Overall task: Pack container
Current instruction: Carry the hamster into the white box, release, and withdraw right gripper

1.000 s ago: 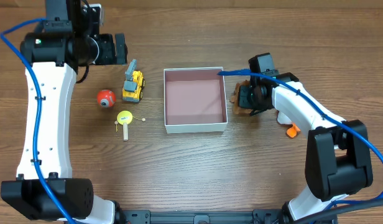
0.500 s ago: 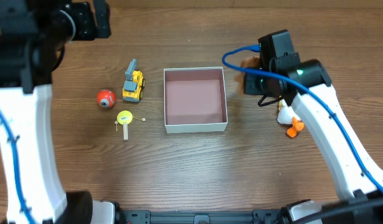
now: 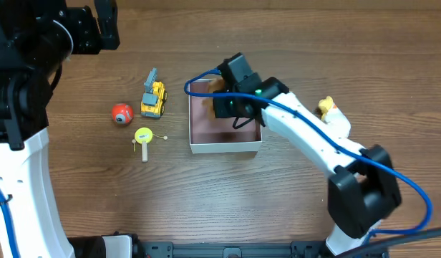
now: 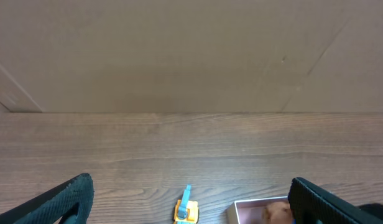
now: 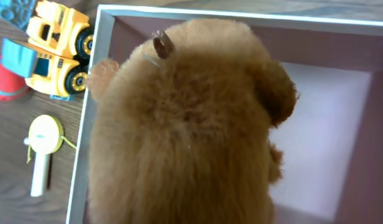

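The container is a shallow white-walled box with a pink inside, at the table's middle; its rim fills the right wrist view. My right gripper hangs over its far left part, shut on a brown plush toy. The plush hides the fingers in the wrist view and sits above the inside of the box. My left gripper is raised at the far left, open and empty. In its view the box corner and the plush show at the bottom.
Left of the box lie a yellow toy digger, a red ball and a small yellow lollipop-shaped toy. A yellow and white duck toy lies right of the box, partly under the right arm.
My right gripper has carried the brown plush from the table right of the box to above the box's far left part. The left arm has risen toward the camera.
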